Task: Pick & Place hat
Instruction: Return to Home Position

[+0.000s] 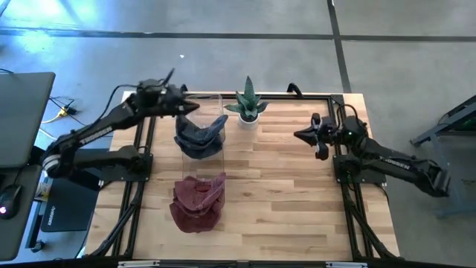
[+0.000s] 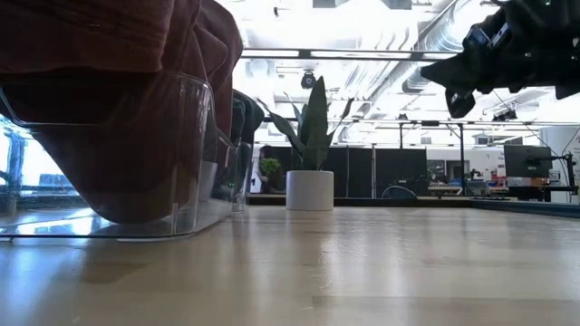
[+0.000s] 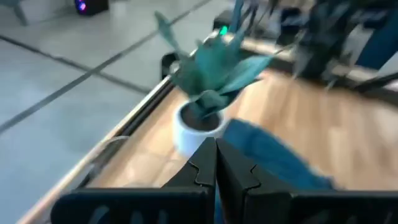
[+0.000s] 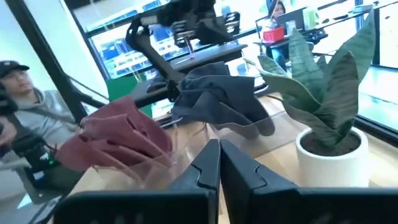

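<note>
A dark blue hat (image 1: 201, 134) sits draped over a clear plastic stand (image 1: 212, 100) at the far left of the wooden table. A dark red hat (image 1: 197, 201) sits over a second clear stand (image 2: 172, 154) nearer the front. My left gripper (image 1: 193, 106) is shut and hovers by the blue hat's far left side; the hat (image 3: 273, 165) shows just beyond its fingertips (image 3: 205, 168). My right gripper (image 1: 301, 135) is shut and empty above the table's right half, pointing toward the hats (image 4: 217, 99).
A potted green plant in a white pot (image 1: 248, 112) stands at the far edge, right of the blue hat. A black metal frame (image 1: 346, 193) runs along the table's sides. A person (image 4: 18, 93) shows beyond the table's left side. Bare wood (image 1: 282, 201) lies in the middle.
</note>
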{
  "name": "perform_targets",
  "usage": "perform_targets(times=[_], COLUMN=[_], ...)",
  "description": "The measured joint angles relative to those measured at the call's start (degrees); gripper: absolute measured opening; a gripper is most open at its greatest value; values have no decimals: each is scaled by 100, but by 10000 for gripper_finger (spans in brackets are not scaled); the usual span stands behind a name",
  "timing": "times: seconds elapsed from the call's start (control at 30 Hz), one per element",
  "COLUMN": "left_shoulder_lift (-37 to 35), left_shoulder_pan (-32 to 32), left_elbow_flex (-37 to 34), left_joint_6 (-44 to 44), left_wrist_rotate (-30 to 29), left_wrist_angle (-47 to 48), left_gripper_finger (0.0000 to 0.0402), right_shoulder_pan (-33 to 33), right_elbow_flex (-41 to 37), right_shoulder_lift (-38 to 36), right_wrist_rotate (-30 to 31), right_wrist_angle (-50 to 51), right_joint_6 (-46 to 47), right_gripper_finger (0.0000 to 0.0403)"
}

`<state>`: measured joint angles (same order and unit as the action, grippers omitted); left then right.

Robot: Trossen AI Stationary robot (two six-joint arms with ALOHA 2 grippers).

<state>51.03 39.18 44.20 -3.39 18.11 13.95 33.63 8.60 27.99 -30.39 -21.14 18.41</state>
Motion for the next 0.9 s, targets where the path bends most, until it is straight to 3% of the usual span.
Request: perform_targets(times=[0.13, 0.33, 0.57, 0.77, 0.9], left_shoulder_lift=[-726, -1858, -2568, -3101, -3434], left_shoulder_pan=[-349, -1607, -2842, -3030, -3029], left_elbow_flex=[-754, -1891, -2579, -3217, -3480], left_joint_6=[516, 912, 682, 916, 1112], left_wrist_rotate=[60, -1036, -1476, -1577, -1475], left_wrist_angle=[-582, -1343, -1395, -1441, -1389], left_gripper_finger=[0, 0, 0, 0, 0], right_shoulder_pan=[-25, -410, -1060, -1275, -1305], right_elbow_flex=[0, 0, 0, 0, 0], right_shoulder_lift=[-167, -507, -637, -1059, -1535], right_wrist_rotate=[-2, 179, 381, 350, 406], right_wrist_angle=[42, 76, 264, 480, 1225], right_joint_6=[311, 512, 369, 482, 431], right_gripper_finger=[7, 3, 1, 1, 1])
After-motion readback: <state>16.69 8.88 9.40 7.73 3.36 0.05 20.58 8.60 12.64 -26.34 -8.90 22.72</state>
